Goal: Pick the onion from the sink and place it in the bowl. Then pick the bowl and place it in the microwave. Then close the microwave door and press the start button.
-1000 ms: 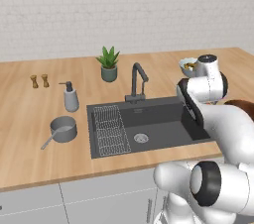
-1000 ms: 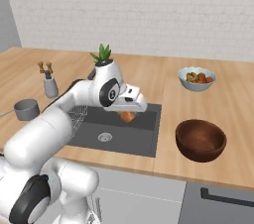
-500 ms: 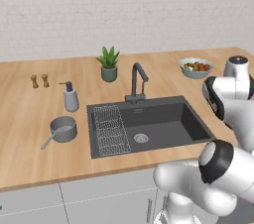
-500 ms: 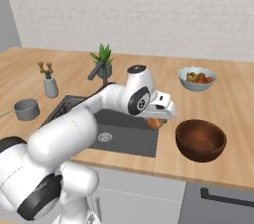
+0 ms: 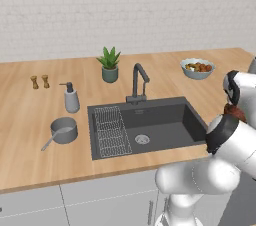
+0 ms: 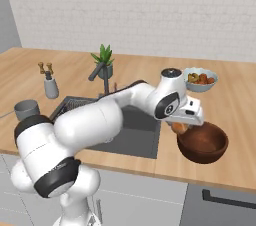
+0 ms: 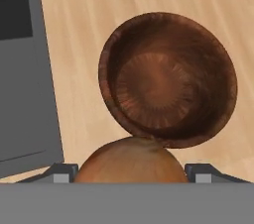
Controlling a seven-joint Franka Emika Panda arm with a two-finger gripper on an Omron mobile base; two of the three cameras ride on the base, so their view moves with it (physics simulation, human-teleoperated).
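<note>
Gripper (image 7: 131, 181): clamped on the onion (image 7: 131, 161).
Bowl (image 7: 167, 80): empty on the counter, at twelve o'clock from the onion in the hand view, its near rim just beyond.

A potted green plant (image 5: 109, 63) stands at the far side of the wooden counter (image 5: 30, 115), behind the basin; left of it a grey soap dispenser (image 5: 71, 98), and farther left two small brown shakers (image 5: 39, 81) side by side; a small grey saucepan (image 5: 63, 130) sits nearer, its handle pointing left; a grey-blue bowl of colourful food (image 5: 197, 68) rests at the far right; white brick wall (image 5: 125, 10) behind.
</note>
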